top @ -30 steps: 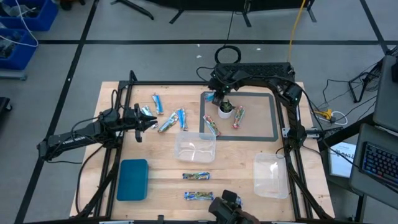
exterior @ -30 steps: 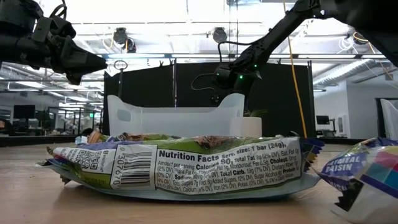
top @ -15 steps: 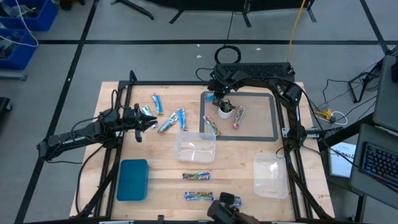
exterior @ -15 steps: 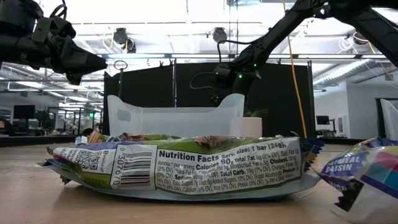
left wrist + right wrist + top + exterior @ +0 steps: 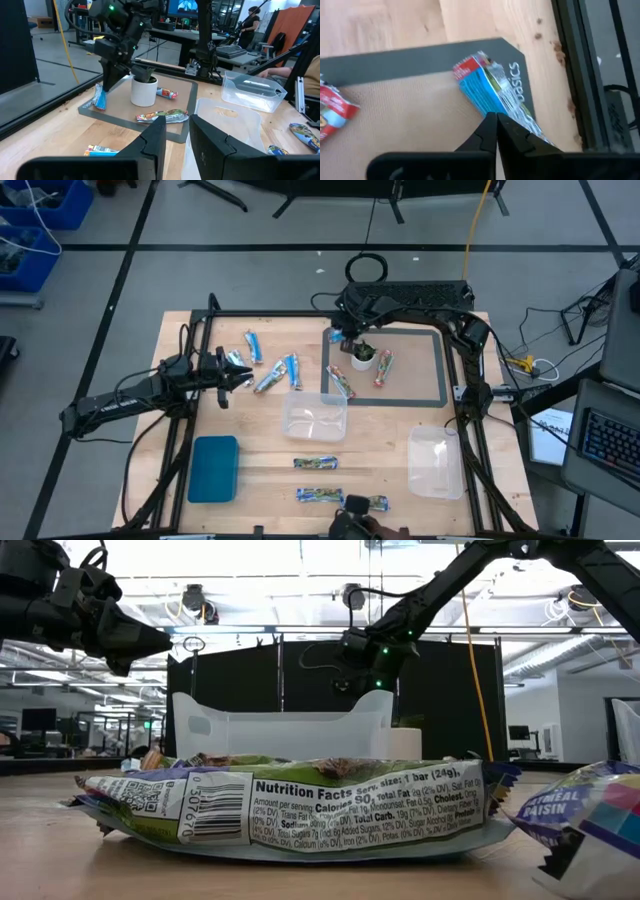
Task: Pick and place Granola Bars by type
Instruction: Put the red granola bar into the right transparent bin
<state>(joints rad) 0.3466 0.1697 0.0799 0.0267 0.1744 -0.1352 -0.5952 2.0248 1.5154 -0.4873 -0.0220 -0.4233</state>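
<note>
My right gripper (image 5: 341, 333) is over the far left corner of the grey mat (image 5: 432, 395), shut above a blue granola bar (image 5: 487, 90); the left wrist view shows that bar (image 5: 100, 96) too. Two more bars (image 5: 341, 382) (image 5: 383, 367) lie flat on the mat beside a white pot (image 5: 362, 360). Several blue bars (image 5: 270, 370) lie on the wood left of the mat, and three patterned ones (image 5: 316, 464) lie near the front edge. My left gripper (image 5: 176, 131) hovers open and level beside the blue bars, touching nothing. My right gripper holds nothing between its two fingers, which slant down from above, from the table's far side. The bar lies below the fingers, at the mat's corner.
Two clear tubs stand on the wood, one (image 5: 314, 417) near the middle and one (image 5: 435, 460) at the near right. A blue tray (image 5: 213, 468) lies at the near left. Dark frame rails (image 5: 470, 430) run along the table's sides.
My right gripper has risen over the mat's far left corner and drifted slightly toward the table's left edge.
</note>
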